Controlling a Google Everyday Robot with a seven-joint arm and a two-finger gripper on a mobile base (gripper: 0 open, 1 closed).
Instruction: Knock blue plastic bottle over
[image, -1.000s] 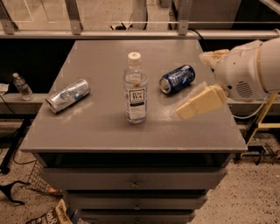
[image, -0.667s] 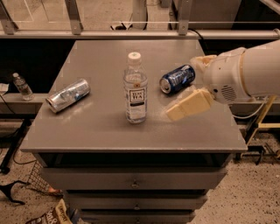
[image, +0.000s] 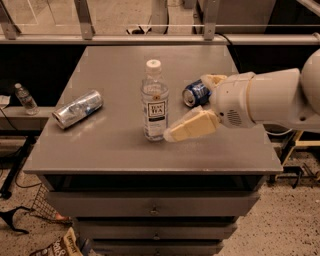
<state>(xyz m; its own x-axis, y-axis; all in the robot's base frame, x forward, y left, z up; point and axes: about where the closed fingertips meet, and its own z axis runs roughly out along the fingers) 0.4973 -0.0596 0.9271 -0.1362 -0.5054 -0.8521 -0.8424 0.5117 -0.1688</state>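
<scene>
The blue plastic bottle (image: 155, 101) is clear with a white cap and a white label. It stands upright in the middle of the grey table (image: 115, 150). My gripper (image: 187, 107) reaches in from the right, low over the table, and is open. Its lower cream finger (image: 192, 126) points left, with its tip right beside the bottle's base on the right side. I cannot tell whether it touches. The upper finger (image: 212, 80) sits behind, near the blue can.
A dark blue can (image: 195, 92) lies on its side right of the bottle, partly hidden by my gripper. A silver can (image: 77, 108) lies on the table's left side. A tiny clear bottle (image: 25, 98) stands off the table at the left. Drawers sit below the tabletop.
My gripper has moved left and slightly down toward the bottle, so its lower finger now reaches the bottle's base. The bottle still stands upright. The cans have not moved.
</scene>
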